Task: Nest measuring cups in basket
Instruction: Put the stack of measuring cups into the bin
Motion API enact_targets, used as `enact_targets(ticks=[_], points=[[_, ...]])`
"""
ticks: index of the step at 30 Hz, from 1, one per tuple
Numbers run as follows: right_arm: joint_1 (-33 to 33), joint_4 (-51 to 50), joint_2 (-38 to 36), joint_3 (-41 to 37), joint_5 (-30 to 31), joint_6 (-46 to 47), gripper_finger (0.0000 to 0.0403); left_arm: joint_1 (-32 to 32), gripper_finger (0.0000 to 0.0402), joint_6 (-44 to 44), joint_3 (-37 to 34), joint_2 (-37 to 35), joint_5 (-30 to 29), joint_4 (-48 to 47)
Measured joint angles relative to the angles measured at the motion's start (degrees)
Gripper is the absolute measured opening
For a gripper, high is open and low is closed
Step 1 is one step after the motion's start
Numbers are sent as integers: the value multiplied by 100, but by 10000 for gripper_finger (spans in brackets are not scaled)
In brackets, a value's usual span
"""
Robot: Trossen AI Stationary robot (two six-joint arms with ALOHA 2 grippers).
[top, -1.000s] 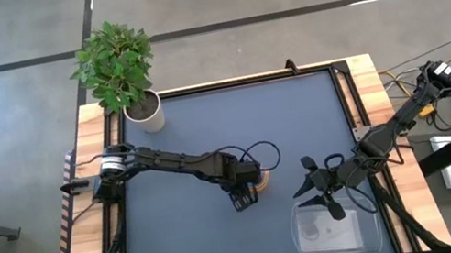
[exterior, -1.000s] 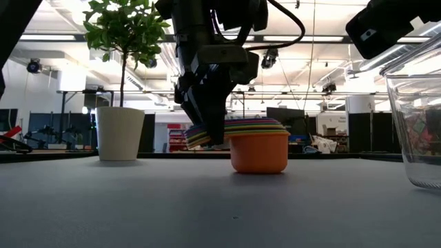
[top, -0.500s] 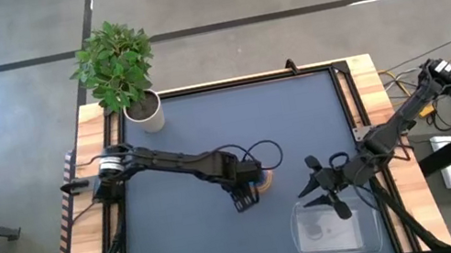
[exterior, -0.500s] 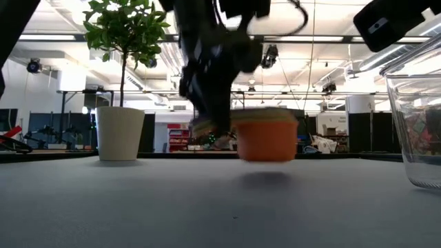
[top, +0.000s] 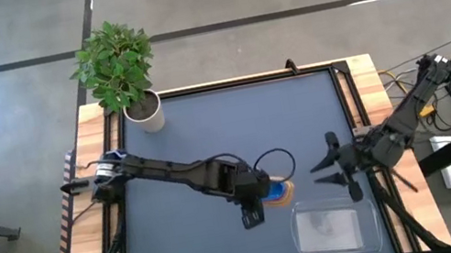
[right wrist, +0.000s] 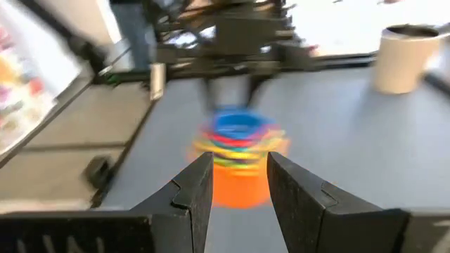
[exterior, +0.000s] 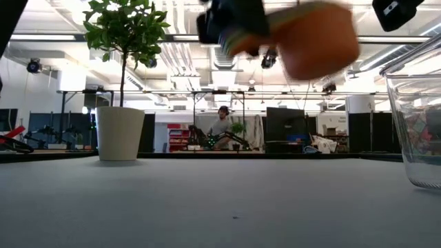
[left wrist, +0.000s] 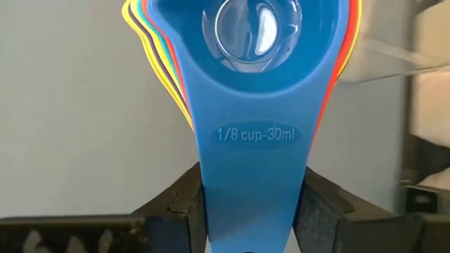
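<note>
The measuring cups sit nested in one stack (top: 278, 192). The blue one (left wrist: 256, 42) is innermost on top and the orange one (exterior: 315, 38) is outermost at the bottom, with red, yellow and other rims between. My left gripper (top: 262, 200) is shut on the stack's handles, mid-table, just left of the basket. The basket (top: 337, 226), a clear tray, rests on the table near its near-right corner. My right gripper (top: 325, 172) hovers open above the basket's far edge, facing the stack (right wrist: 239, 158). My left gripper pinches the fanned bundle of handles between its two fingers (left wrist: 184, 205). The blue handle (left wrist: 252, 190), marked 1/8 cup, lies on top. The fingers come in mostly from above, on the table's left. The stack is lifted clear of the table, tilted a little in the low view.
A white pot (top: 145, 111) with a green plant stands at the table's far-left corner. The basket's clear wall (exterior: 415, 124) fills the right of the low view. Bare grey mat (top: 208, 134) spreads across the far half of the table. A person sits in the room behind.
My left gripper has lifted the nested stack off the table and carried it up and toward the right and near edge, closer to the basket. My right gripper has drawn back a little toward the right and far side, staying open.
</note>
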Motion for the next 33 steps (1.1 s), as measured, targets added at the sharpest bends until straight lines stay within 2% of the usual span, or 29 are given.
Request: enact_targets(ticks=[5, 8, 15, 24, 27, 33], points=[[-2, -417, -581, 0, 980, 97, 123, -224, 130, -9, 427, 38, -35, 3], [-4, -639, -817, 0, 1282, 196, 123, -321, 130, 10, 663, 156, -44, 17], [-4, -1074, -1289, 0, 1268, 329, 123, -477, 130, 107, 1198, 468, -10, 86], [-4, -1196, -1596, 0, 1250, 340, 123, -504, 130, 618, 2753, 1602, 368, 16], [-5, -1215, -1656, 0, 1243, 335, 123, -491, 130, 740, 2477, 1648, 623, 663], [-4, -1277, -1720, 2, 1226, 337, 123, -475, 130, 791, 2436, 1650, 594, 837]])
